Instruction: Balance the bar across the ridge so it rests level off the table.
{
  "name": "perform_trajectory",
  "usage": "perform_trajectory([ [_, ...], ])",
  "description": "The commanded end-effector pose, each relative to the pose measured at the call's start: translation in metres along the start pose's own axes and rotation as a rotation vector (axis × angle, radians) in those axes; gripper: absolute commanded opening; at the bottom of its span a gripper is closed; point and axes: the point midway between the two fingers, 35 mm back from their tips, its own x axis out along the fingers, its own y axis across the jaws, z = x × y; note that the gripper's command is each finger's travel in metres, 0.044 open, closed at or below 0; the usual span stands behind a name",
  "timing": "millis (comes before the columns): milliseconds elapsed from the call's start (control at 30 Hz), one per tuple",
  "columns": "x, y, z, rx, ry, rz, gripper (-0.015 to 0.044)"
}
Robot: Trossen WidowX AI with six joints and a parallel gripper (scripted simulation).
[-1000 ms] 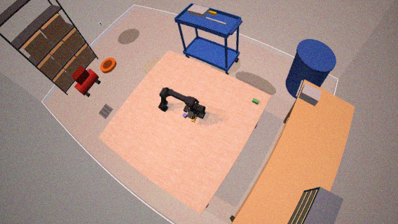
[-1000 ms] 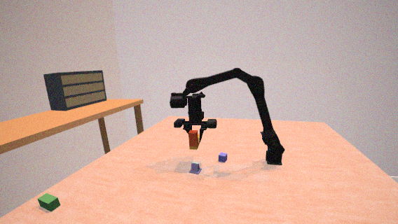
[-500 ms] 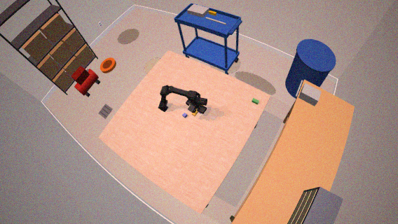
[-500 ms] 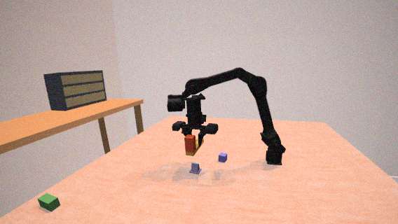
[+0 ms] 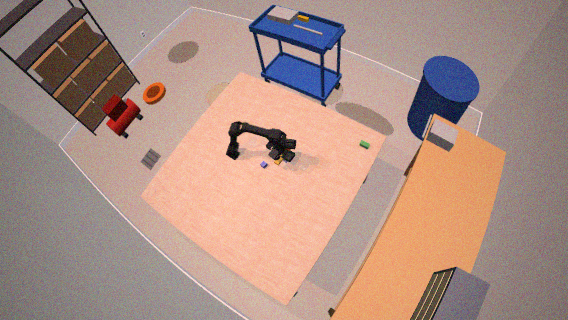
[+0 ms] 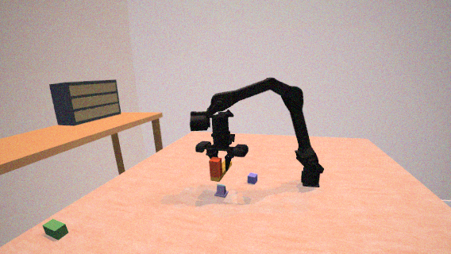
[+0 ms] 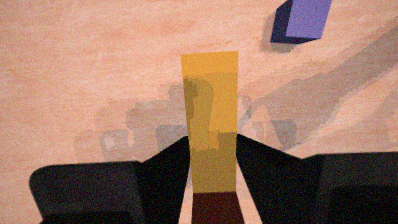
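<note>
My gripper is shut on the yellow bar, whose far end reaches beyond the fingers in the wrist view. A red block stands on the bar's other end; its dark red side shows at the bottom of the wrist view. The bar hangs above the table. The small blue-grey ridge stands on the table below the bar and gripper in the exterior view, apart from them. I cannot make out the ridge in the top view or the wrist view.
A purple-blue cube lies on the table near the ridge, toward the arm's base. A green block lies near the table's far edge from the base.
</note>
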Motion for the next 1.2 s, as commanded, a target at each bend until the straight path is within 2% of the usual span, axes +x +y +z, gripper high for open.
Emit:
perform_trajectory([
  [0,0.008,-0.001,0.000,0.005,-0.002,-0.004,0.0000],
  [500,0.032,-0.003,0.002,0.005,-0.002,-0.005,0.0000],
  [1167,0.031,-0.003,0.001,0.005,-0.002,-0.005,0.0000],
])
